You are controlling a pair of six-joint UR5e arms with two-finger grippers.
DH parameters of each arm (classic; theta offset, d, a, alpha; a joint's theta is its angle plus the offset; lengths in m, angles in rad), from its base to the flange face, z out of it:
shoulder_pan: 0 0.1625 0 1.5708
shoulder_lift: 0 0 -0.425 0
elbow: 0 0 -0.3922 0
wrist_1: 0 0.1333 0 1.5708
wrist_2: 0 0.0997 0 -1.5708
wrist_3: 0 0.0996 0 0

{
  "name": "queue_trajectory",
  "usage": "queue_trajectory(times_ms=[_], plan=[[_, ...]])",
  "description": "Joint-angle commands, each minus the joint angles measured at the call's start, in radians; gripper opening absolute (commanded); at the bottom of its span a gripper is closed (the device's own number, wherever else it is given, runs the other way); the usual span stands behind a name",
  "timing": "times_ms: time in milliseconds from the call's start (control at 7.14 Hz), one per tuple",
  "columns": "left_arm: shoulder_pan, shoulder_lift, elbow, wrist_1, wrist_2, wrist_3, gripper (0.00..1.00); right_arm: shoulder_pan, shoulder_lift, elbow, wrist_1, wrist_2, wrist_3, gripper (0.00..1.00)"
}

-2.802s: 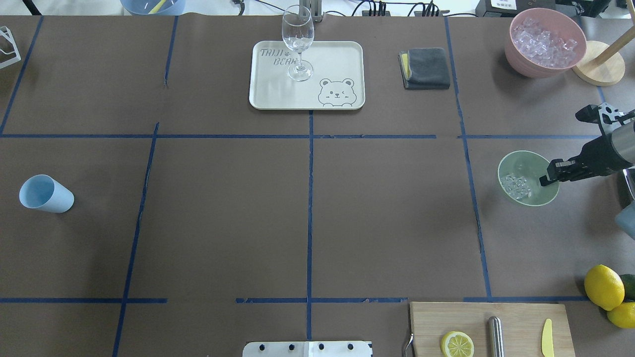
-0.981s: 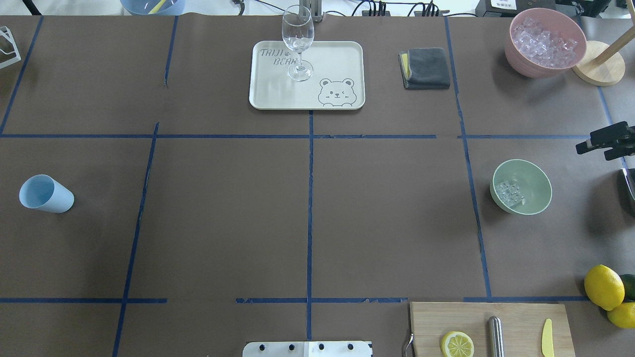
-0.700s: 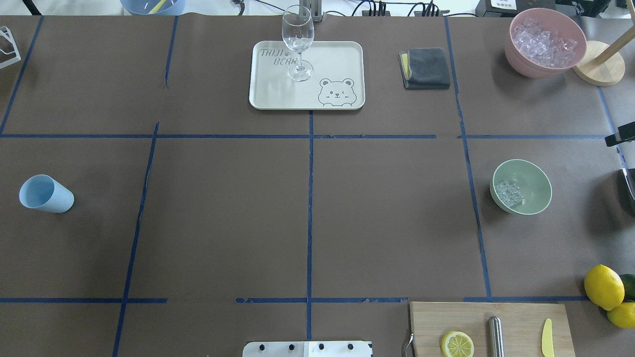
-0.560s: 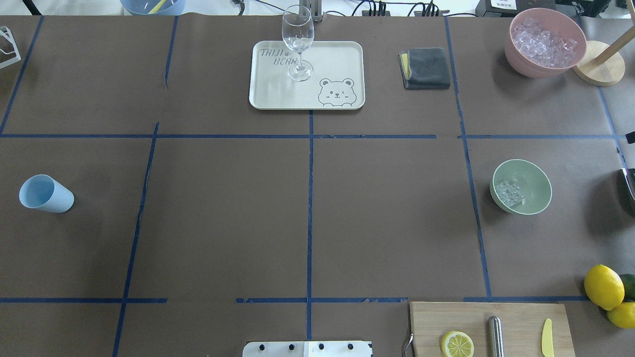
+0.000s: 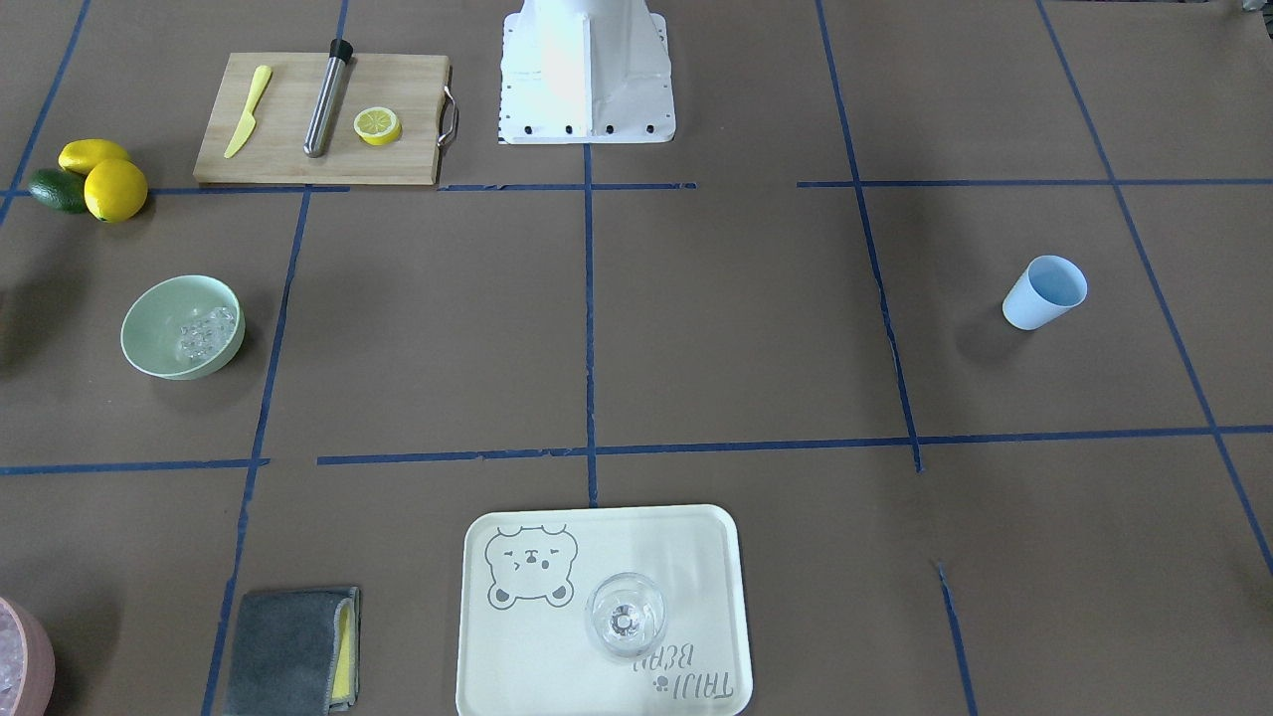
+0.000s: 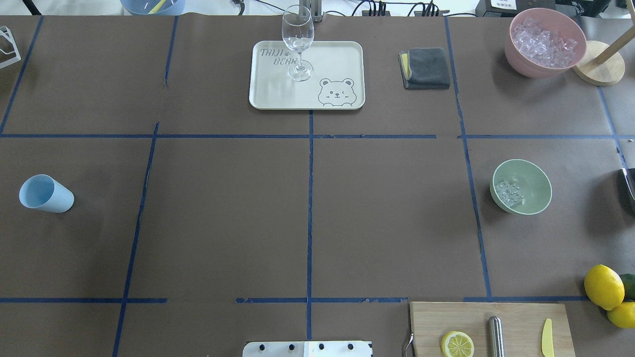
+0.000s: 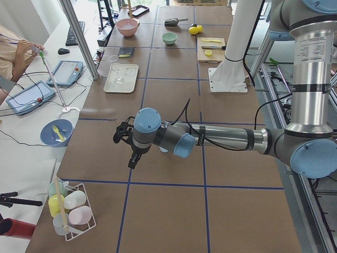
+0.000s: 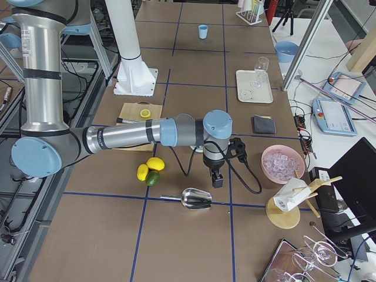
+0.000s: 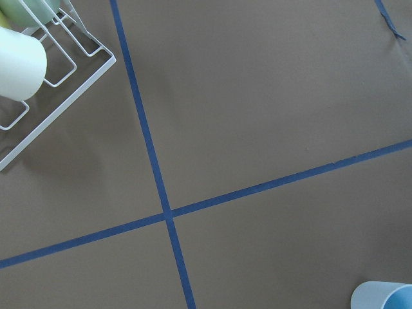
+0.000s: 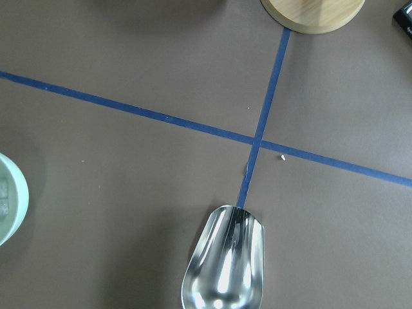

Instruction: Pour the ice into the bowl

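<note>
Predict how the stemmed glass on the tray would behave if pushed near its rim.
Probably tips: the glass stands tall on a thin stem and small foot. Likely fragile and slippery, being clear smooth glass.

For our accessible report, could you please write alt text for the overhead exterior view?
A pale green bowl holding a few clear ice cubes sits at the right of a blue-taped brown table. A light blue cup sits far left; a wine glass stands on a bear-printed tray at the far edge.
</note>
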Motion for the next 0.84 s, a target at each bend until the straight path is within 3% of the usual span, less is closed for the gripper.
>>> queue_trajectory(times_ms=[0,280,560,700], plan=[[0.005,0.029,0.008,-0.005,0.001,-0.01,1.0,0.004,0.035,0.033,-0.096,-0.018,-0.012,1.0],[0.003,0.123,-0.027,-0.077,0.016,0.0,1.0,-0.008,0.035,0.015,-0.09,-0.018,-0.011,1.0],[0.002,0.227,-0.029,-0.303,0.01,0.0,1.0,-0.007,0.032,0.007,-0.088,-0.018,-0.011,1.0],[0.015,0.221,-0.029,-0.283,0.006,0.001,1.0,-0.007,0.015,0.001,-0.09,-0.02,-0.007,1.0]])
